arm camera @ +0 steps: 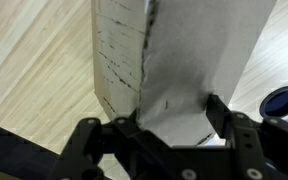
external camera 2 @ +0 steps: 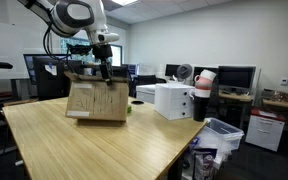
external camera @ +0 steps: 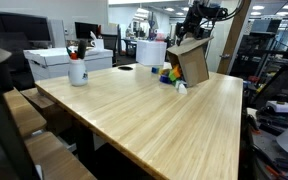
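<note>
Jaws: closed on the upper edge of the cardboard box [arm camera: 174, 55], one finger [arm camera: 134, 128] on each side of its wall.
Cardboard box: at the far end of the bench [external camera: 134, 115], slightly tilted in both exterior views [external camera: 192, 62] [external camera 2: 96, 100], held from above.
Beside the box: small coloured toys [external camera: 171, 73] at its foot; a round cable hole in the table shows in the wrist view.
Elsewhere on the bench: a white cup of pens [external camera: 77, 70], well apart from the box.
</note>
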`<state>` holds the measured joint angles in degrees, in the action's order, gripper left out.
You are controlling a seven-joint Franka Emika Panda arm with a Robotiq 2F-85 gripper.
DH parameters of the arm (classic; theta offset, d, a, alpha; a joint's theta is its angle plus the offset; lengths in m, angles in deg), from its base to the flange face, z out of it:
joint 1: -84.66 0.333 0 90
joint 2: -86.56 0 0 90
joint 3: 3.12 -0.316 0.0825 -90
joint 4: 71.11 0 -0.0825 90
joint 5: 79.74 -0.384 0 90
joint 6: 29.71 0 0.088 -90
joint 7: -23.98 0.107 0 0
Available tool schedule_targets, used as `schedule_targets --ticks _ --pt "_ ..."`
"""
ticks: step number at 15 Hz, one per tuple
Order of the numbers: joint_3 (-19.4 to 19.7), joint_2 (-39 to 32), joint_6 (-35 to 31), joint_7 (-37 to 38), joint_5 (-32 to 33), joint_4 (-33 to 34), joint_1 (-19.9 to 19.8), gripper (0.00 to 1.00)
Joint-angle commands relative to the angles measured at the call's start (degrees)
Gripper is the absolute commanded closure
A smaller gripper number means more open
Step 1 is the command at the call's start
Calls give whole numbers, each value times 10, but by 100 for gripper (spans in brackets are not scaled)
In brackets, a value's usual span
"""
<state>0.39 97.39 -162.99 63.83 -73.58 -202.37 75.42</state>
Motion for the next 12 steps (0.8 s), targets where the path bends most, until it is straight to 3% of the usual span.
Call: schedule_targets --ticks 1,12 --pt "-17 -10 23 69 68 4 -12 64" --pt "-25 -22 101 126 153 27 0 64"
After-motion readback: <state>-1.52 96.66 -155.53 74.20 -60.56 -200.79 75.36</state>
